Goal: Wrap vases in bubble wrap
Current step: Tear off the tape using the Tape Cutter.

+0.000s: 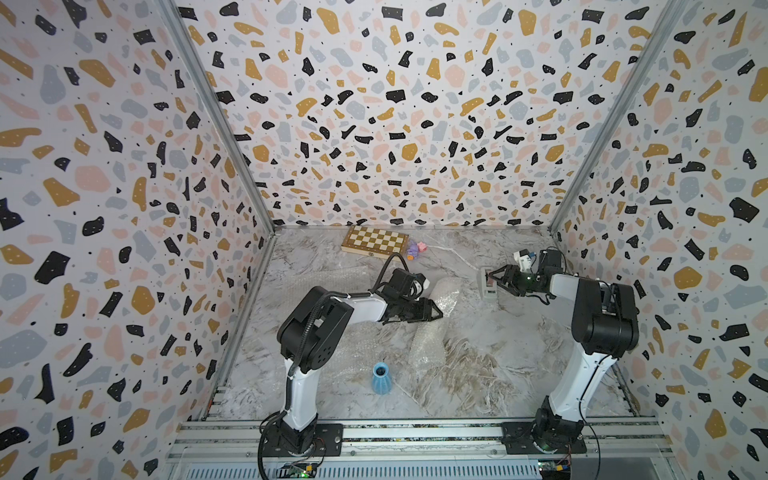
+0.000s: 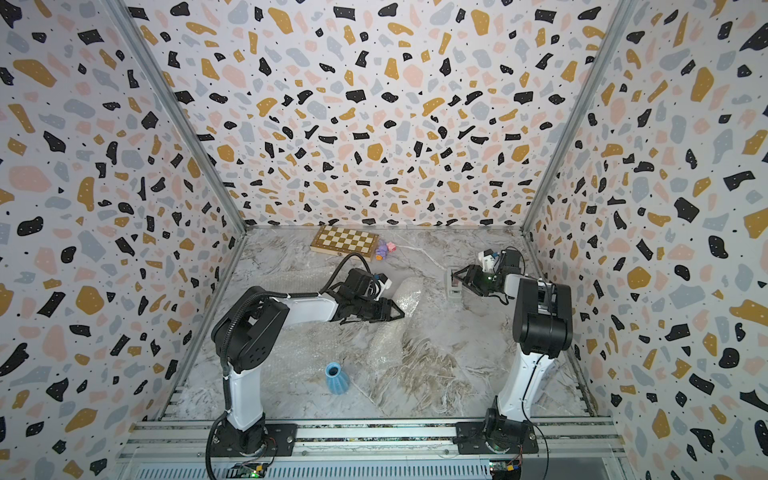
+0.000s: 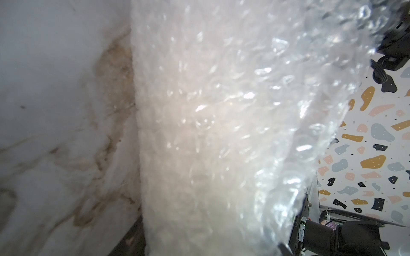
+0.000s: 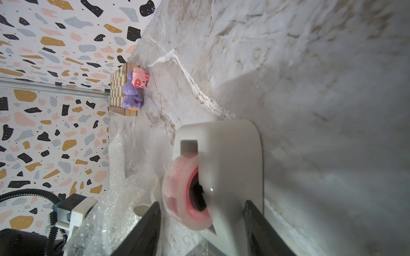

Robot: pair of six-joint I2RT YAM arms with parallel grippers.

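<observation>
A cream-white vase rolled in bubble wrap (image 1: 446,294) lies tilted at mid-table, and my left gripper (image 1: 435,310) is shut on its near end. In the left wrist view this wrapped bundle (image 3: 210,133) fills the picture and hides most of the jaws. The vase's cream rim (image 4: 139,209) peeks out of the wrap in the right wrist view. A small light blue vase (image 1: 380,378) stands upright and bare near the front, clear of both arms. My right gripper (image 4: 202,201) is open, its fingers either side of a white tape dispenser (image 4: 233,155).
Loose bubble wrap sheets lie at the left (image 1: 328,282) and the centre (image 1: 426,345). A folded chessboard (image 1: 374,241) and small toys (image 1: 415,249) sit by the back wall. The tape dispenser (image 1: 487,286) stands at the right, and patterned walls close three sides.
</observation>
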